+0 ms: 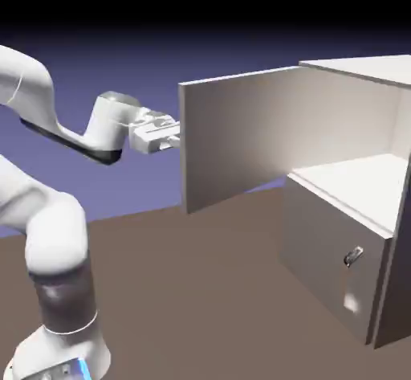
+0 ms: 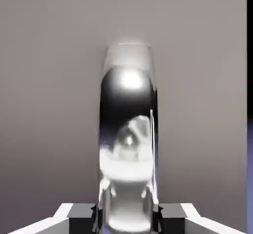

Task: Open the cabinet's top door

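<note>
The light-grey cabinet stands at the right in the exterior view, its white inside showing. Its top door is swung wide out toward the arm, with the inner face turned to the camera. My gripper is at the door's free edge, on the outer side. In the hand view the door's silver bar handle fills the middle, upright and shiny, and my gripper is shut on it with a grey fingertip on each side. The grey door panel fills the background there.
Below the open compartment the shorter lower panel is closed, with a small metallic handle. The brown table stretches between the arm's base and the cabinet.
</note>
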Action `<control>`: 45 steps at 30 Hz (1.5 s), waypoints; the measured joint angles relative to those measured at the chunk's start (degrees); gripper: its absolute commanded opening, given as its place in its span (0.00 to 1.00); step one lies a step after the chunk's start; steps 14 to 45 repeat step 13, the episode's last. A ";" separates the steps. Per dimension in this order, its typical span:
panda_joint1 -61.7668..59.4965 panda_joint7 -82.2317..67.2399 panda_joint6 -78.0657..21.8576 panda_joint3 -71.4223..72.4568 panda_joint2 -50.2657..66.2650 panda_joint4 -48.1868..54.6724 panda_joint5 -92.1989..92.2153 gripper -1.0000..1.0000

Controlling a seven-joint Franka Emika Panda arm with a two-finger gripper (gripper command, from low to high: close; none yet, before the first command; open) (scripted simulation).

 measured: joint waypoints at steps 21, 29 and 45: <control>-25.27 2.94 -17.45 26.44 8.21 18.79 7.53 0.00; -25.27 2.94 -17.45 26.44 8.21 18.79 7.53 0.00; -25.27 2.94 -17.45 26.44 8.21 18.79 7.53 0.00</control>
